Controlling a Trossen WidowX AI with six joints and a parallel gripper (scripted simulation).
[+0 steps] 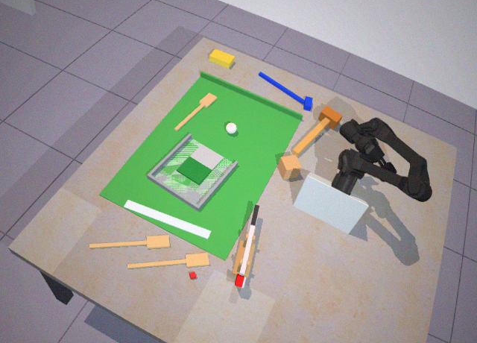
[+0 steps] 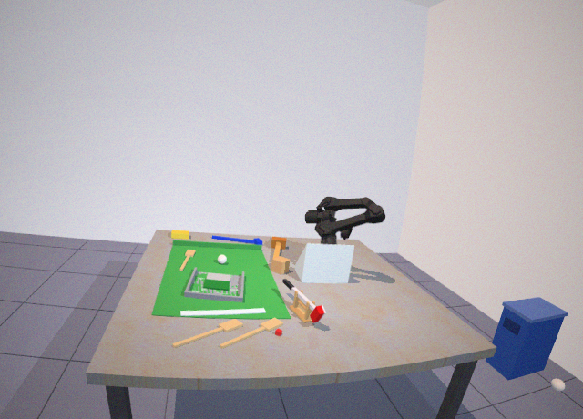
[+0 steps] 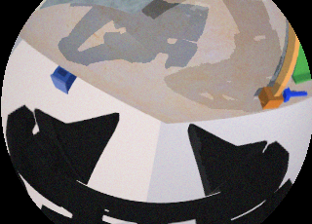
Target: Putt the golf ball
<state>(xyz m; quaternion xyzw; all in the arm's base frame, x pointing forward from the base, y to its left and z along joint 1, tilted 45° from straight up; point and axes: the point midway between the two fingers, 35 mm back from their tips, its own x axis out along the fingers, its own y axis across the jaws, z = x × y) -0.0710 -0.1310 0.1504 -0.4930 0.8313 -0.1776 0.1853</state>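
Red-headed putter (image 1: 246, 242) lies on a slatted wooden stand (image 1: 242, 256).

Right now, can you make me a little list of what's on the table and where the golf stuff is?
ball: white golf ball on the green mat, beyond the ramp box
ramp box: grey frame mid-mat, dark green square inside
red putter: red putter resting on a wooden stand, beside the mat
arm: black, folded over its pale block
pincer: pincer open, empty
extras: blue mallet, yellow block

Red-headed putter (image 1: 246, 245) lay on wooden stand just off green mat's (image 1: 254, 147) edge; white golf ball (image 1: 231, 127) sat on mat, beside raised green (image 1: 194, 170).
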